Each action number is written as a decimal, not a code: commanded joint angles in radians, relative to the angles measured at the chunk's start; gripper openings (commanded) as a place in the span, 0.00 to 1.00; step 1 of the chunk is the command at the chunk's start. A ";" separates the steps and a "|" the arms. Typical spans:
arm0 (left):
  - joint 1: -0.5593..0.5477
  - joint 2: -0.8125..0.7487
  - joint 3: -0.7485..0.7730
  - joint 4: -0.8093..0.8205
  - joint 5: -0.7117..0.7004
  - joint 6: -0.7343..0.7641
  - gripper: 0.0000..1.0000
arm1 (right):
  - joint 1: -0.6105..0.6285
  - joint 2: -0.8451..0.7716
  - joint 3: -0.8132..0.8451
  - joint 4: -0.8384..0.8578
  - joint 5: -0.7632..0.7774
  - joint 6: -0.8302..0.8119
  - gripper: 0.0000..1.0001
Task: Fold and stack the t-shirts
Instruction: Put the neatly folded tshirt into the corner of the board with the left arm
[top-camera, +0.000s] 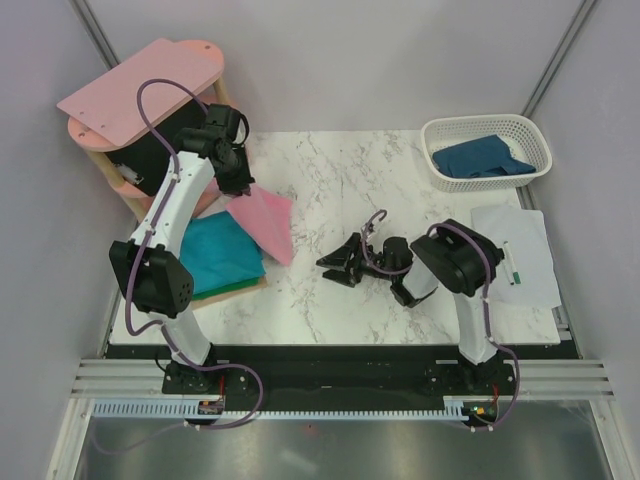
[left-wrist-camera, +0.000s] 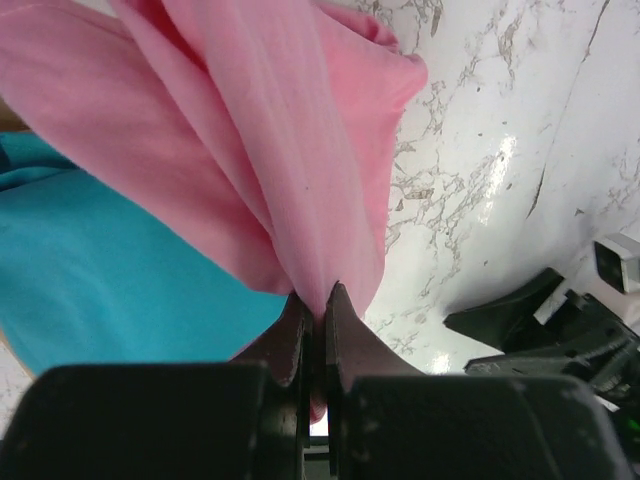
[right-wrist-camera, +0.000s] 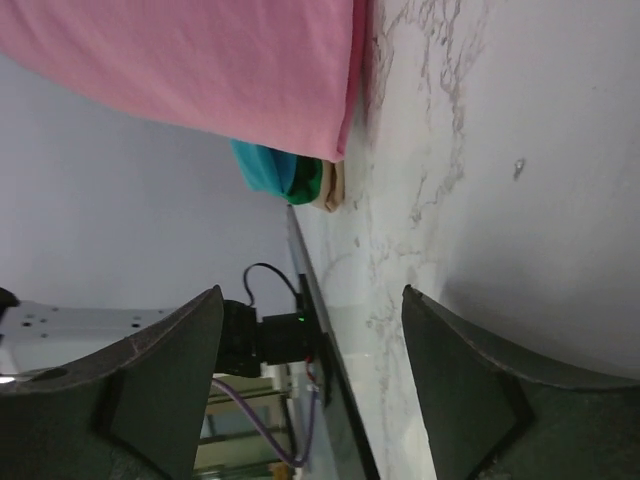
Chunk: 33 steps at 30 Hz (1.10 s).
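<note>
My left gripper (top-camera: 243, 187) is shut on the light pink t-shirt (top-camera: 266, 224) and holds it hanging above the table; the cloth bunches between the pads in the left wrist view (left-wrist-camera: 290, 150). The teal t-shirt (top-camera: 218, 253) lies folded on green and beige folded t-shirts at the left and also shows in the left wrist view (left-wrist-camera: 110, 290). The dark blue t-shirt (top-camera: 485, 158) lies in the white basket (top-camera: 535, 140). My right gripper (top-camera: 338, 265) is open and empty, lying low on the marble table; in the right wrist view the pink shirt (right-wrist-camera: 200, 60) hangs ahead of it.
The pink wooden shelf unit (top-camera: 140, 95) stands at the back left behind the left arm. A white paper sheet (top-camera: 520, 255) with a pen lies at the right edge. The marble table (top-camera: 340, 180) has open surface in the middle.
</note>
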 joint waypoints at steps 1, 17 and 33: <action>-0.004 -0.034 0.037 -0.008 0.007 0.050 0.02 | 0.061 0.242 0.041 0.473 0.068 0.302 0.78; 0.008 -0.063 0.016 -0.018 -0.015 0.082 0.02 | 0.176 0.050 0.280 -0.432 0.234 -0.248 0.86; 0.014 -0.068 0.005 -0.016 -0.004 0.099 0.02 | 0.181 0.132 0.420 -0.526 0.346 -0.313 0.58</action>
